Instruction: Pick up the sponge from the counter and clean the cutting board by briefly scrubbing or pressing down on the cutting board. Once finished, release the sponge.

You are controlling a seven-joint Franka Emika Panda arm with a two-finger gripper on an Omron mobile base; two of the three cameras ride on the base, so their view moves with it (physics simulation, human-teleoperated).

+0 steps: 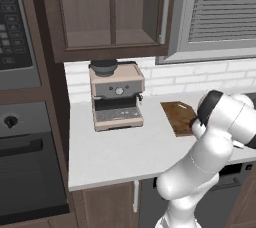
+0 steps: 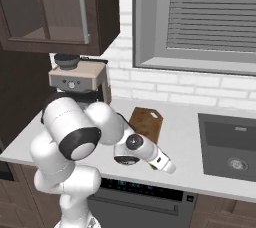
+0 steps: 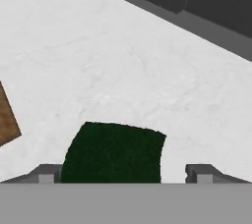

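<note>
1. Tool (image 3: 123, 174) is spread wide, its two tips standing clear on either side of the sponge (image 3: 114, 153) and gripping nothing; the sponge lies flat on the worktop (image 3: 128, 70) between them, dark green face up.
2. Bare pale worktop runs out beyond the sponge in the hand view, giving open room on that side.
3. Just off to the sponge's left in that view shows a corner of the board (image 3: 7, 120), apart from the sponge, with a strip of worktop between.
4. From the right base view the board (image 2: 146, 123) lies flat near the worktop's middle, its notched corner toward the wall, partly covered by the arm.
5. Sink (image 2: 231, 147) is sunk into the worktop to the right, well apart from the board; its dark rim crosses the top of the hand view.
6. Coffee machine (image 1: 116, 94) stands at the left, against the tiled wall, with clear worktop in front of it.
7. No writing can be read anywhere.
</note>
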